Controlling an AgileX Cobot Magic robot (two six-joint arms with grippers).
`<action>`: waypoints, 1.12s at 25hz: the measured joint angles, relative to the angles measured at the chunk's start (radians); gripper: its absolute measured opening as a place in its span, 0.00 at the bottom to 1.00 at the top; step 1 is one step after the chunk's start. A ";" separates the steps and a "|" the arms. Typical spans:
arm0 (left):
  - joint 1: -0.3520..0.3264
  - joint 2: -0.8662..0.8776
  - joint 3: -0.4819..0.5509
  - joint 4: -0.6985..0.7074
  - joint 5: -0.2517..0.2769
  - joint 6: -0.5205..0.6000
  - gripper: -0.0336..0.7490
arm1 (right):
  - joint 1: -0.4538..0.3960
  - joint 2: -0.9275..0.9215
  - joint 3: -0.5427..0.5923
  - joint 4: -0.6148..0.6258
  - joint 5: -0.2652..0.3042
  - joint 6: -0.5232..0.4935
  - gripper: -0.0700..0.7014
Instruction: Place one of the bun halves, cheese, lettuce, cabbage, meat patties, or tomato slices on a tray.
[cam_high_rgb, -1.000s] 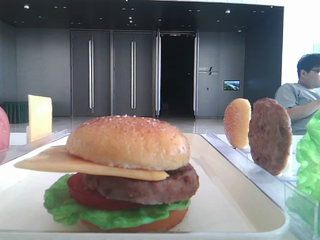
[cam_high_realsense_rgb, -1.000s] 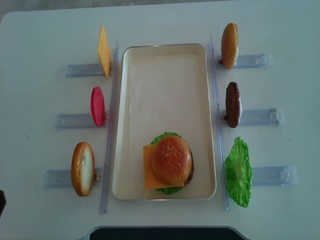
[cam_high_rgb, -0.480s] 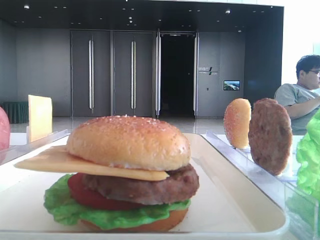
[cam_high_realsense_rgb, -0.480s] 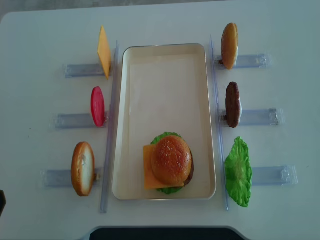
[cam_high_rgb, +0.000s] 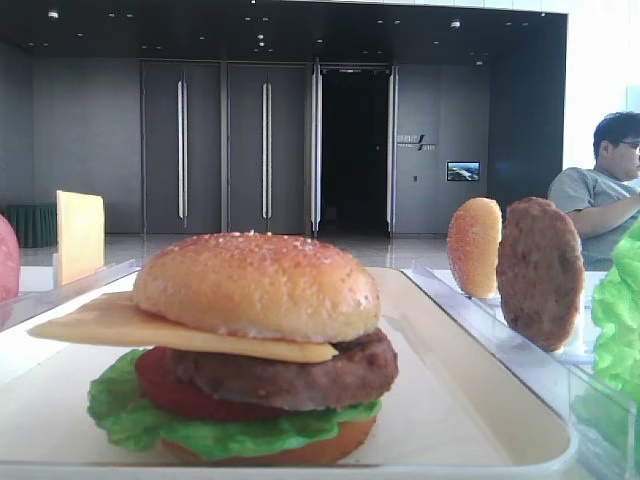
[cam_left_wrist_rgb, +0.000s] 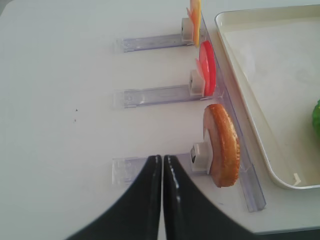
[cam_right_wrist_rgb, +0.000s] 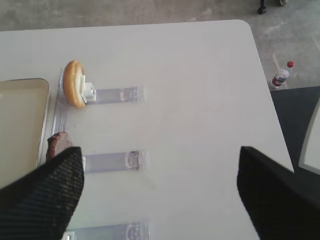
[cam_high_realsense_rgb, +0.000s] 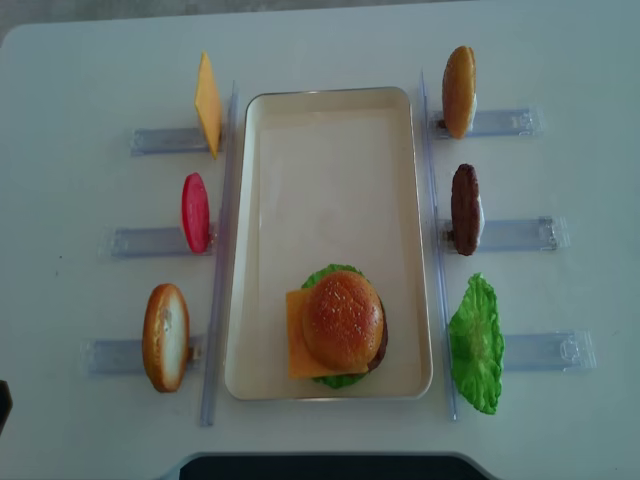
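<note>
On the cream tray (cam_high_realsense_rgb: 330, 98) stands a stacked burger: a seeded bun half (cam_high_realsense_rgb: 343, 318) over cheese (cam_high_rgb: 120, 325), a meat patty (cam_high_rgb: 300, 375), a tomato slice (cam_high_rgb: 160, 385) and lettuce (cam_high_rgb: 130, 415). Left of the tray, cheese (cam_high_realsense_rgb: 207, 103), a tomato slice (cam_high_realsense_rgb: 195, 212) and a bun half (cam_high_realsense_rgb: 165, 336) stand on edge. On the right are a bun half (cam_high_realsense_rgb: 459, 90), a patty (cam_high_realsense_rgb: 465, 208) and lettuce (cam_high_realsense_rgb: 476, 343). No cabbage is in view. My left gripper (cam_left_wrist_rgb: 162, 158) is shut and empty, beside the near-left bun half (cam_left_wrist_rgb: 222, 145). My right gripper (cam_right_wrist_rgb: 159, 150) hangs open over bare table.
Clear plastic racks (cam_high_realsense_rgb: 515, 233) hold the upright pieces along both long sides of the tray. A person (cam_high_rgb: 600, 195) sits at the back right. A bottle (cam_right_wrist_rgb: 281, 75) stands on the floor past the table's right edge.
</note>
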 joint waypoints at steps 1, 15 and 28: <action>0.000 0.000 0.000 0.000 0.000 0.000 0.04 | 0.000 -0.031 0.030 -0.002 0.000 0.000 0.86; 0.000 0.000 0.000 0.000 0.000 0.000 0.04 | 0.000 -0.483 0.411 -0.030 0.004 -0.033 0.86; 0.000 0.000 0.000 0.000 0.000 0.000 0.04 | 0.000 -0.834 0.557 0.052 -0.007 -0.098 0.86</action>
